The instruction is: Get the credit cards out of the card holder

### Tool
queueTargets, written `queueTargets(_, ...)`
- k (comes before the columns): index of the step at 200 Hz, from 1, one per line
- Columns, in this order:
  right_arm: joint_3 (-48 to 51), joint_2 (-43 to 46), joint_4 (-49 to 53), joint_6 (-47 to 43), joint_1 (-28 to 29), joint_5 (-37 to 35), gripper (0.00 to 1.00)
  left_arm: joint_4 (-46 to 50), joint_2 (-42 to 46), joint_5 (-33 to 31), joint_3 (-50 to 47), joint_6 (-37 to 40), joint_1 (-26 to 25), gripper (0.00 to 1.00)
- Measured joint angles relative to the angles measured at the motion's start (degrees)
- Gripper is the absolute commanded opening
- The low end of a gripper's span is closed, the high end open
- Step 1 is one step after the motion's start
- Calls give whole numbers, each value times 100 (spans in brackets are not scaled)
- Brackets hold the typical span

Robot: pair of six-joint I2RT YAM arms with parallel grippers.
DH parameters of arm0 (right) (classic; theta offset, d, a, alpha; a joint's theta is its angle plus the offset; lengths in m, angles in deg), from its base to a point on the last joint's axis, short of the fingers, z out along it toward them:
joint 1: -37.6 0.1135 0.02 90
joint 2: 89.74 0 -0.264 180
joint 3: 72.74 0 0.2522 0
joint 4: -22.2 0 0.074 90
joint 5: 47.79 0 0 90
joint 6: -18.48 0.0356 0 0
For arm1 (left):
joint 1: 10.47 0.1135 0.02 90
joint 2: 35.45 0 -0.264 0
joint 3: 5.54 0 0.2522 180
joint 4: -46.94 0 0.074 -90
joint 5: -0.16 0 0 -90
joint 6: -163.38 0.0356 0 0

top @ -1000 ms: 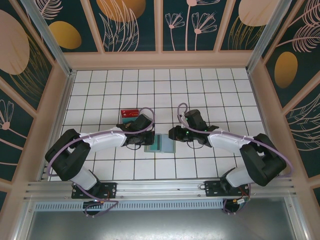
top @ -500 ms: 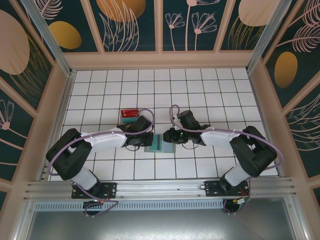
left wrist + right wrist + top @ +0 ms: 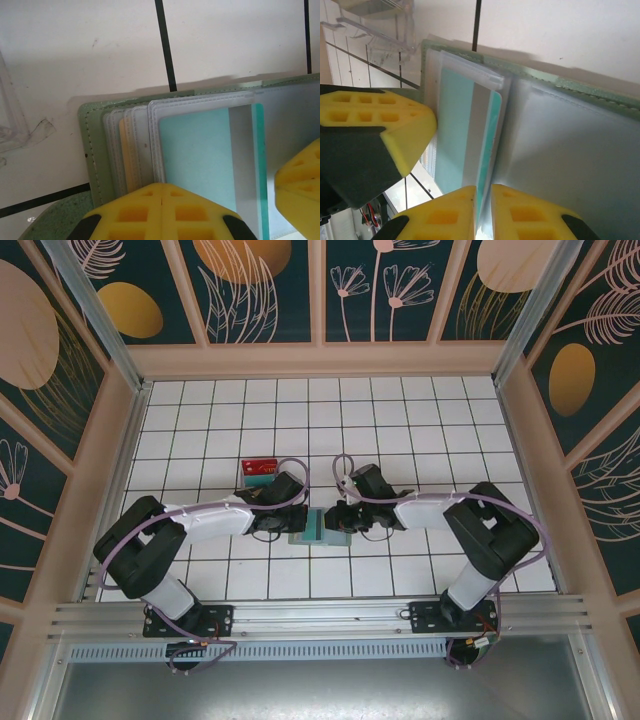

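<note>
Top view: card holder lies open on the white-tiled bench, centre front. Left end effector sits at its left edge, right end effector at its right. Clear tray just behind the left wrist.

Left wrist: yellow pads pressed together, tips down on the holder's left page. Teal card in the top clear sleeve, tan card edge in a lower one.

Right wrist: pads close-set, straddling the teal card's protruding edge. Cannot tell whether they pinch it.
</note>
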Motion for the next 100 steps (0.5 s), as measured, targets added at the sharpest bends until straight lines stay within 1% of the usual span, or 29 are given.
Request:
queueTargets(60,-72,-208,-76,0,0,118,16,-2,0,17,-2,0,0,0)
queueTargets(74,-76,-227,-83,7,0,136,7,-2,0,17,-4,0,0,0)
queueTargets(82,-85,-236,-85,28,0,144,0,-2,0,17,-4,0,0,0)
queueTargets(100,-94,-236,-76,42,0,149,0,-2,0,15,-4,-2,0,0)
